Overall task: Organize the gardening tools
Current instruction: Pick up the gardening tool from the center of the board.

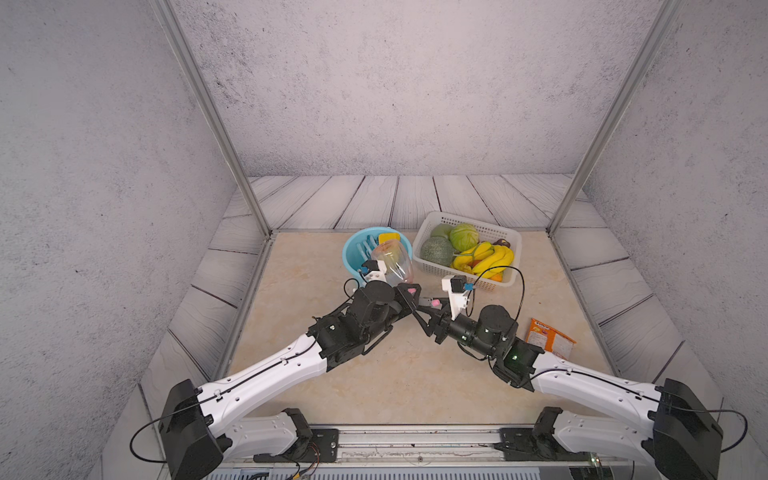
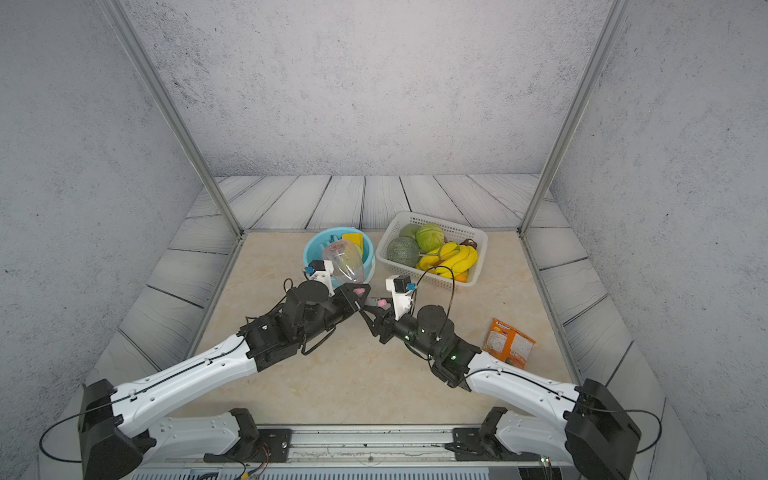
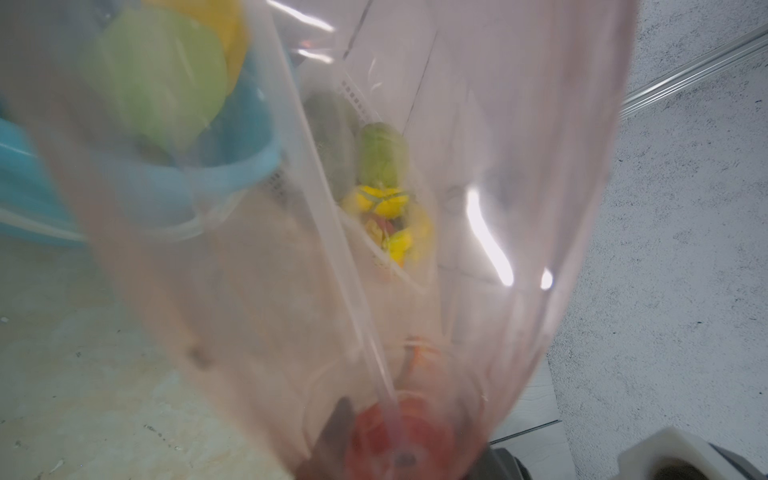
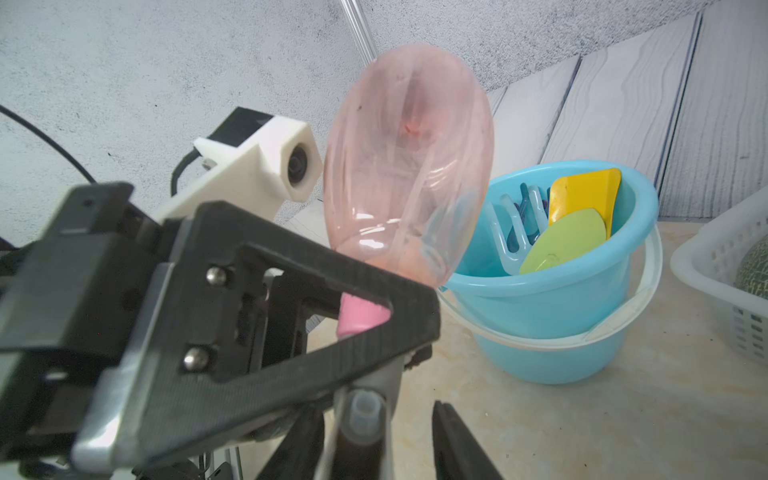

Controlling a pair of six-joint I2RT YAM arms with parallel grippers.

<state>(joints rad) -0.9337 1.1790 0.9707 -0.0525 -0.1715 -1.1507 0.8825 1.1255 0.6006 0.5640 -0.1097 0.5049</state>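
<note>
Both top views: arms angled forward and inward, wrists close together above tabletop [image 1: 374, 395]. Left gripper [image 1: 409, 293] jaws clamped on spray bottle [image 1: 392, 262] neck; bottle aloft, base tilted toward bucket [image 1: 348, 253].
Left wrist: bottle fills frame.
Right wrist: right gripper [image 4: 374, 440] jaws part-open astride nozzle [image 4: 365, 411]; yellow trowel [image 4: 582, 191] in bucket.
</note>
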